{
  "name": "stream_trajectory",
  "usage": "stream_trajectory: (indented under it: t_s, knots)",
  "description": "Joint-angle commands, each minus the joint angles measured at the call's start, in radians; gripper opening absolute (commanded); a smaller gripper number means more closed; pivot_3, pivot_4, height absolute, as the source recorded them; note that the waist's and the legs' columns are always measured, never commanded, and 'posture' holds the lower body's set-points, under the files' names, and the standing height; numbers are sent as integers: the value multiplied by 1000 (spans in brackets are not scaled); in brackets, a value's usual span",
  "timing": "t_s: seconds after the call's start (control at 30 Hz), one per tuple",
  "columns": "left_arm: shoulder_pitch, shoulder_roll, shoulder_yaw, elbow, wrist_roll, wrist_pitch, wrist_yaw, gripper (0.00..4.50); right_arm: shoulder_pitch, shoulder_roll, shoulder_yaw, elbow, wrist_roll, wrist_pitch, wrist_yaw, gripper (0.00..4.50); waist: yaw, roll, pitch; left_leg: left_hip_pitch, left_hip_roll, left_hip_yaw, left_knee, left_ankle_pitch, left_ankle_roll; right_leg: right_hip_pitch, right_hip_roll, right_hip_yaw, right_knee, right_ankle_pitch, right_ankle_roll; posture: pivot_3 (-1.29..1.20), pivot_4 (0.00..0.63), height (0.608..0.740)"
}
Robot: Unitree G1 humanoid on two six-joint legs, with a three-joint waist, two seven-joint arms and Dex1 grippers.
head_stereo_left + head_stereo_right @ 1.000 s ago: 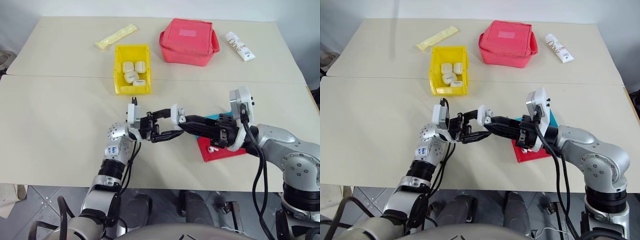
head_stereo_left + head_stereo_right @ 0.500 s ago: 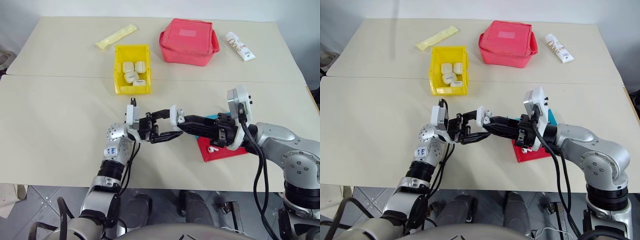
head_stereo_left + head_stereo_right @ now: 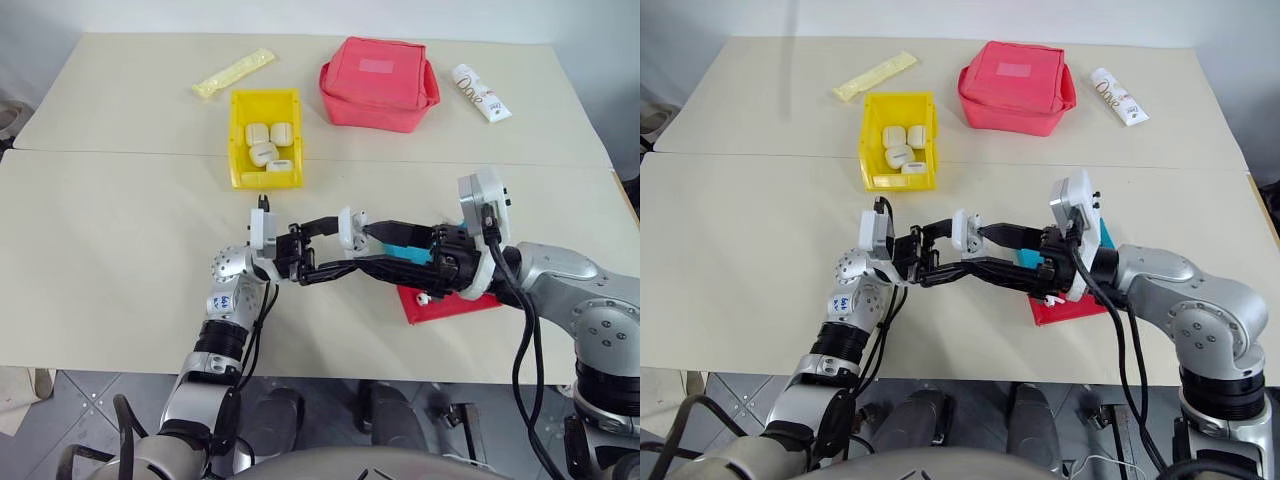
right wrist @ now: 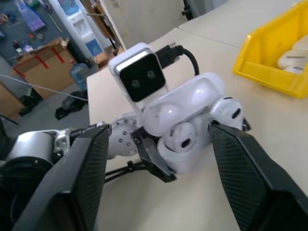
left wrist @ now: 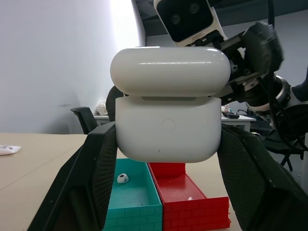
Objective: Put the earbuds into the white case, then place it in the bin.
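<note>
Head views: your left pincer [image 3: 345, 250] is clamped on the white case [image 3: 349, 229], held up off the surface [image 3: 120, 250] between the two arms, well short of the bin [image 3: 237, 140]. Your right pincer [image 3: 378, 247] stands spread, its fingers either side of the case.

Left wrist view: the case [image 5: 168, 127] is glossy and likely slippery; grip the body's flat sides, not the hinged lid. One earbud [image 5: 122, 178] lies in the teal tray [image 5: 132, 204].

Right wrist view: the lid is open, earbuds [image 4: 230, 111] seated; they are light and easily dislodged, so I judge the lid needs closing gently
</note>
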Motion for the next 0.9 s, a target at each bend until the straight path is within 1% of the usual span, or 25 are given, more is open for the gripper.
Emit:
stream_trajectory:
  t_s: [0.03, 0.57, 0.67, 0.77, 0.8, 0.9]
  knots:
    - [-16, -16, -28, -94, -15, -14, -21, 2757, 15, -32, 11, 26, -26, 28, -27, 3236, -1, 0, 0, 0, 0, 0, 0, 0, 0, 0, 0, 0, 0, 0, 0, 0, 150, 740]
    - [-92, 56, 4, -27, 17, 4, 17, 2757, 93, -173, -127, -15, -19, 14, -26, 3236, 3, 0, 0, 0, -1, 0, 0, 0, 1, 0, -1, 0, -1, 0, 0, 0, 150, 740]
    - [-116, 89, -17, -2, 95, -8, 72, 2757, 106, -219, -169, -41, -43, 19, -59, 3236, 4, -1, 0, 0, -1, 0, 0, 0, 1, 0, -1, 0, -1, 0, 0, 0, 150, 740]
    - [-148, 118, -44, 21, 175, -24, 131, 2757, 64, -278, -190, -73, -74, 38, -120, 2582, 3, 0, 0, 0, 0, 0, 0, 0, 1, 0, 0, 0, -1, 0, 0, 0, 150, 740]
    - [-155, 123, -50, 27, 195, -26, 147, 2757, 55, -292, -185, -81, -82, 40, -128, 2296, 3, 0, 0, 0, 0, 0, 0, 0, 1, 0, 0, 0, -1, 0, 0, 0, 150, 740]
    - [-184, 150, -92, 44, 286, -68, 186, 2757, -78, -316, -118, -110, -70, 100, -196, 1252, 2, 0, 0, 0, 0, 0, 0, 0, 1, 0, 0, 0, -1, 0, 0, 0, 150, 740]
